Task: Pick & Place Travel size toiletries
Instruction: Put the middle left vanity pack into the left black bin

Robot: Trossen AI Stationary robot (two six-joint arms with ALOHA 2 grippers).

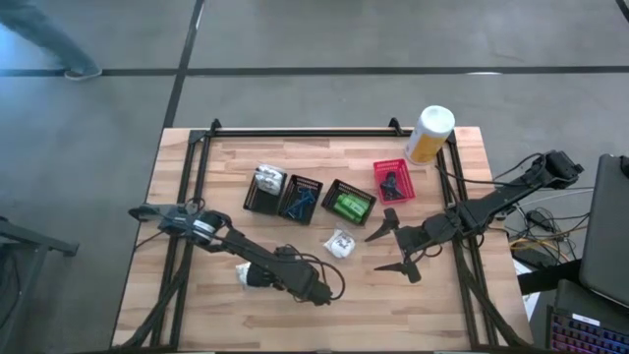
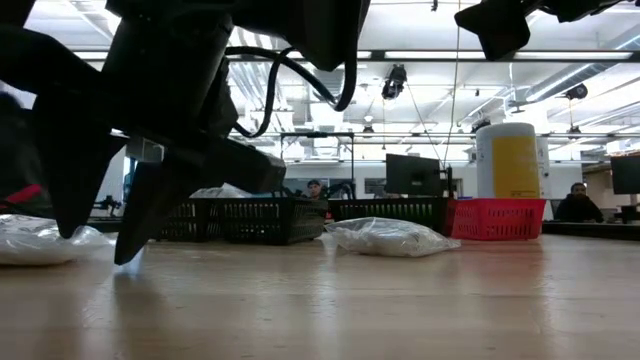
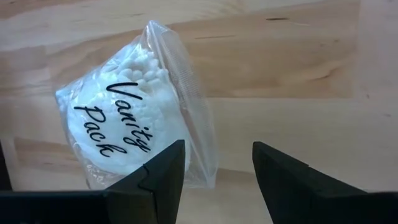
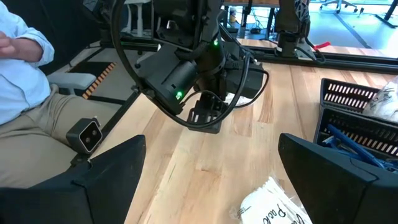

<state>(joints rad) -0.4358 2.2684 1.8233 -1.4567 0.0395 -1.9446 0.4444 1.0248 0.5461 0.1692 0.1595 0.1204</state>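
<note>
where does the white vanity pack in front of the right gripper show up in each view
High view: the vanity pack lies on bare table, just below the green-filled basket.
Low view: centre, in front of the basket row.
Left wrist view: not this one; a second, similar pack fills it.
Right wrist view: bottom edge, between the fingers.
Shared landmark: the black basket of blue items.

Both arms are dark, near-black linkages of jointed segments, the left arm [image 1: 211,232] carrying a pale grey band near its base at about nine o'clock on the worktop and black cables looping along its forearm. The left pincer [image 3: 214,180] ends in two matte black, wedge-shaped fingers with stepped inner edges, and its housing shows small green indicator lights. The right pincer [image 1: 398,248] has two long, pointed black fingers.
</note>
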